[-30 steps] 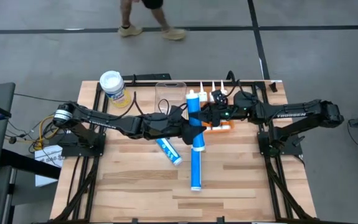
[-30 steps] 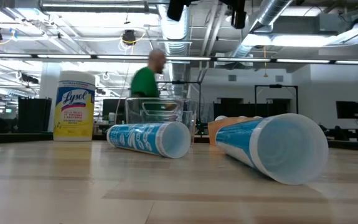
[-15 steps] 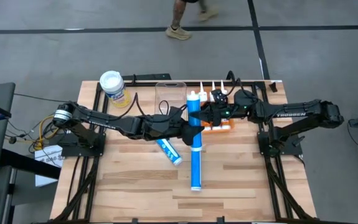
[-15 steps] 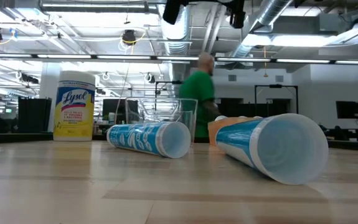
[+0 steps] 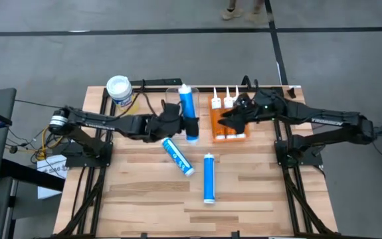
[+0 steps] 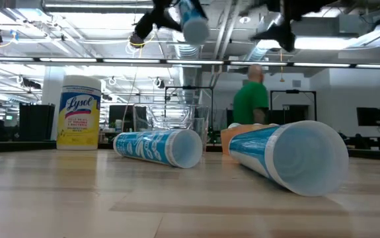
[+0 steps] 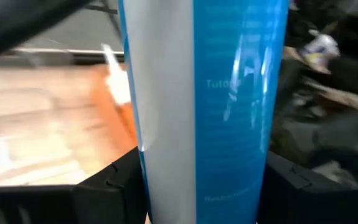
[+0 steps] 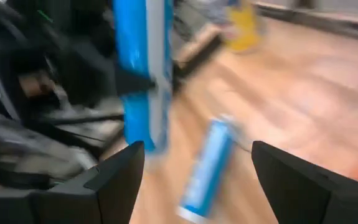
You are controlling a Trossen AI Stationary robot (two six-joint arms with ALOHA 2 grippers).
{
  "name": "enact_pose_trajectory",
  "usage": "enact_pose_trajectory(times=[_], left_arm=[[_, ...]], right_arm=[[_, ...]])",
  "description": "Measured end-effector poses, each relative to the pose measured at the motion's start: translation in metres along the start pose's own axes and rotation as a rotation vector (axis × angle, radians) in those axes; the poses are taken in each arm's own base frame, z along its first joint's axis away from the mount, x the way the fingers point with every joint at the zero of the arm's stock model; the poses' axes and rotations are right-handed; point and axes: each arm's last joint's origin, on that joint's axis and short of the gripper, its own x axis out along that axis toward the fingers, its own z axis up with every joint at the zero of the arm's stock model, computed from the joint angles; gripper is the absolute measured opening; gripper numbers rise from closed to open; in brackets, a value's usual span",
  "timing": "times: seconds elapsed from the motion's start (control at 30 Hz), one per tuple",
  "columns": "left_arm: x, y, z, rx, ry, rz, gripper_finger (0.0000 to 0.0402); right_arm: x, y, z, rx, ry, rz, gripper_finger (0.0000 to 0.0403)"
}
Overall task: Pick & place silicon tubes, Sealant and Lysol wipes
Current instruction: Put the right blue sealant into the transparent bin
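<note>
My left gripper [image 5: 189,125] is shut on a blue caulk tube [image 5: 187,109] with a white nozzle end, held high over the clear bin [image 5: 175,95] at the table's far side. My right gripper [image 5: 225,121] is open and empty, to the right of that tube, above the orange tubes [image 5: 228,123]. Two more blue tubes [image 5: 178,157] [image 5: 208,178] lie on their sides on the table. The Lysol wipes canister [image 5: 119,91], with white lid and yellow label, stands on its base at the far left. My left gripper pinches the blue tube's body [image 7: 210,124] between its two fingers [image 7: 110,186], toward the tube's base end. The fingers lie across the tube. The tube is lifted clear of the table, its nozzle end [image 5: 184,88] toward the far edge and its round base [image 6: 193,26] toward the near edge.
The clear bin also shows in the low view [image 6: 173,122], behind the lying tubes. The orange tubes with white nozzles lie side by side at the far right. The near strip of the wooden table [image 5: 144,199] is bare. A person in green walks in the room behind [image 6: 250,102].
My left gripper has carried the blue tube toward the table's left and far edge, from beside the orange tubes to above the clear bin. My right gripper, which was at the tube, has drawn back toward the right and stands apart from it.
</note>
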Motion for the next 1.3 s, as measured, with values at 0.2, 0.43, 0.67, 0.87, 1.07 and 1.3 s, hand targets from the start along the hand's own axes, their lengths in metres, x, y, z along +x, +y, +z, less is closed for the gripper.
enact_pose_trajectory(times=[0.2,0.43,0.67,0.87,1.07,1.3], left_arm=[[0.023,0.027,0.023,-0.005,-0.010,0.125,0.0197],[0.060,0.062,0.040,0.035,0.019,0.262,0.0197],[0.100,0.079,0.022,0.069,0.070,0.304,0.0197],[0.129,0.097,0.007,0.088,0.124,0.355,0.0197],[0.146,0.113,0.001,0.052,0.183,0.373,0.0197],[0.153,0.117,-0.010,0.025,0.254,0.364,0.0197]], right_arm=[[-0.019,-0.007,-0.011,-0.092,0.037,-0.189,0.0290],[-0.025,-0.008,-0.014,-0.095,0.046,-0.226,0.0291],[-0.013,-0.011,-0.014,-0.093,0.069,-0.240,0.0291],[0.003,-0.013,-0.017,-0.095,0.101,-0.247,0.0291],[0.018,-0.009,-0.024,-0.114,0.144,-0.226,0.0291],[0.031,-0.004,-0.029,-0.130,0.164,-0.202,0.0291]])
